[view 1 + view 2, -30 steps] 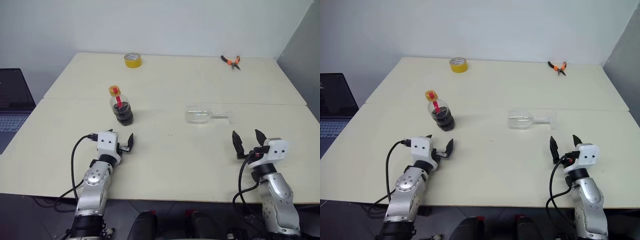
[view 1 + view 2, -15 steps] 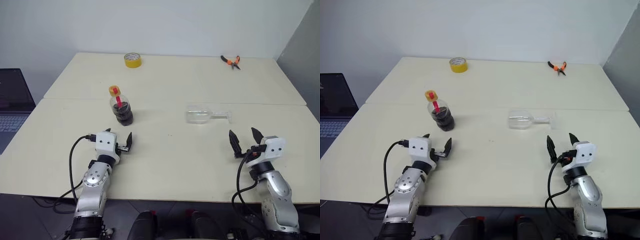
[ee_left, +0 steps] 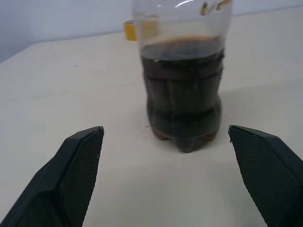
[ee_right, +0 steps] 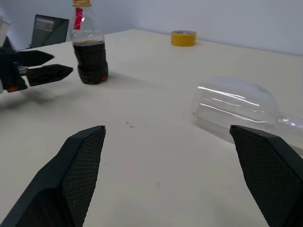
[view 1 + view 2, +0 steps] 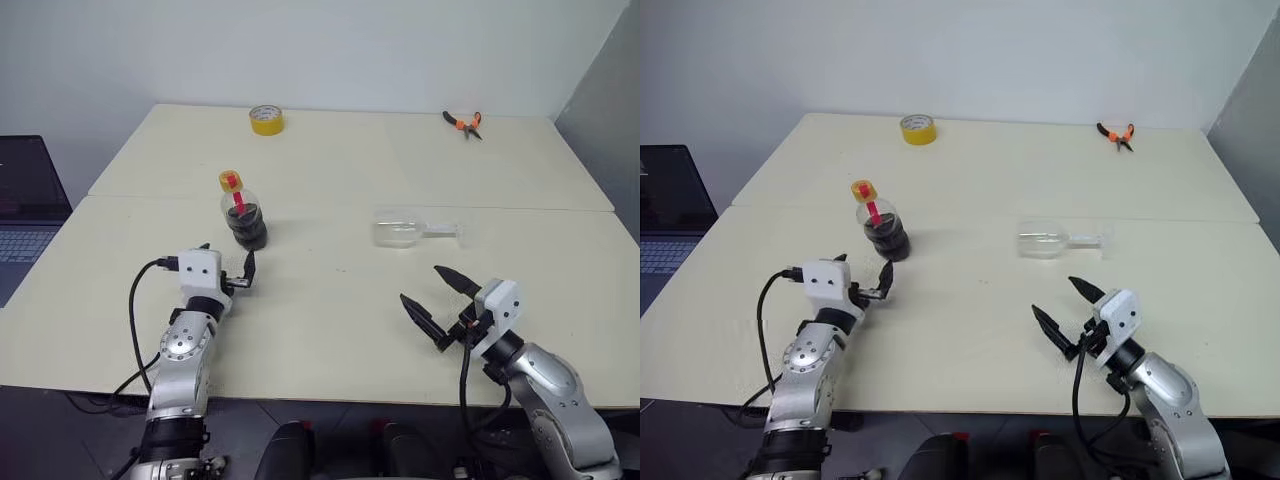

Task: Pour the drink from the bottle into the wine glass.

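Clear wine glass [image 5: 412,229] lies on its side mid-tabletop [image 5: 330,160], long axis parallel to my near edge, foot toward the right edge. Bottle [image 5: 242,213] stands upright before my left hand [image 5: 232,279]; I see both hands' fingers apart, right hand [image 5: 438,305] included.

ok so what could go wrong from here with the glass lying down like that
The clear stemmed wine glass lies on its side on the cream table, so it may roll when the open right gripper reaches it. The small clear plastic bottle of dark drink is yellow-capped; the open left gripper could tip it.

arms silver | wrist blocks white | cables black | left hand [image 5: 232,274], right hand [image 5: 432,300] fingers black
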Tool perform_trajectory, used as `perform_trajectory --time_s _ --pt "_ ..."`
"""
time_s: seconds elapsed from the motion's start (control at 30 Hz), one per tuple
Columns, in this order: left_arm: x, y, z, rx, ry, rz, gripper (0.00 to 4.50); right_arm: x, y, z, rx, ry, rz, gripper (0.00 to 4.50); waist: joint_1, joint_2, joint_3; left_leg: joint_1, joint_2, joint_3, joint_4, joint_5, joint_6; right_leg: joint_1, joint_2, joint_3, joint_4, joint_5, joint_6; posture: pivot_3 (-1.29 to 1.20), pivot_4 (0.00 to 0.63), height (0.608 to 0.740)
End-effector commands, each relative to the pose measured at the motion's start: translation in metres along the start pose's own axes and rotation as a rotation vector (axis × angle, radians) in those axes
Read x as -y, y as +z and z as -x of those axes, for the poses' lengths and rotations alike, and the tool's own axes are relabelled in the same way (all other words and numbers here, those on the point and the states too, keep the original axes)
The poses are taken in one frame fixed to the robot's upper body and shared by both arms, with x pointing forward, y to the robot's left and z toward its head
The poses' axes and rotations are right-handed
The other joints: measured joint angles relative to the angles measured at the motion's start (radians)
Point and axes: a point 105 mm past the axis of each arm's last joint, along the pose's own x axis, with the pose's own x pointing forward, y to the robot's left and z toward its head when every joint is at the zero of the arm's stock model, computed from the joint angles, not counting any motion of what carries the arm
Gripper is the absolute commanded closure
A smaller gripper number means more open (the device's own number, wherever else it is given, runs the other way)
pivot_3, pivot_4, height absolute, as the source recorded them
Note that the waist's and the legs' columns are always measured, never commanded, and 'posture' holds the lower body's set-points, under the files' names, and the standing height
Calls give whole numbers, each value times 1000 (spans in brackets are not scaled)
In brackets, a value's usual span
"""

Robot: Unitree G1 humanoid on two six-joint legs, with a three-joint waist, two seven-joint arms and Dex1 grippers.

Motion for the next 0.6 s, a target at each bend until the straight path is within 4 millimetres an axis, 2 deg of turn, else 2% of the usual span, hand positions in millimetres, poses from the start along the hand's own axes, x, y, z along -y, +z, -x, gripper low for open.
perform_trajectory --time_s 0.03,0.27,0.6 --pt "4 9 -10 29 -24 -34 32 -11 25 -6 56 103 30 0 0 0 0 0 0 0 0 0 0 0 0 0 0 0 0 0 150 740" --pt "10 9 -20 28 -26 8 32 -5 28 -9 56 95 38 0 0 -1 1 -1 0 0 0 0 0 0 0 0 -1 0 0 0 150 740" --pt "1 13 -34 38 85 36 32 -7 26 -14 56 113 44 0 1 -1 1 -1 0 -1 0 0 0 0 0 -1 -1 0 0 0 150 740"
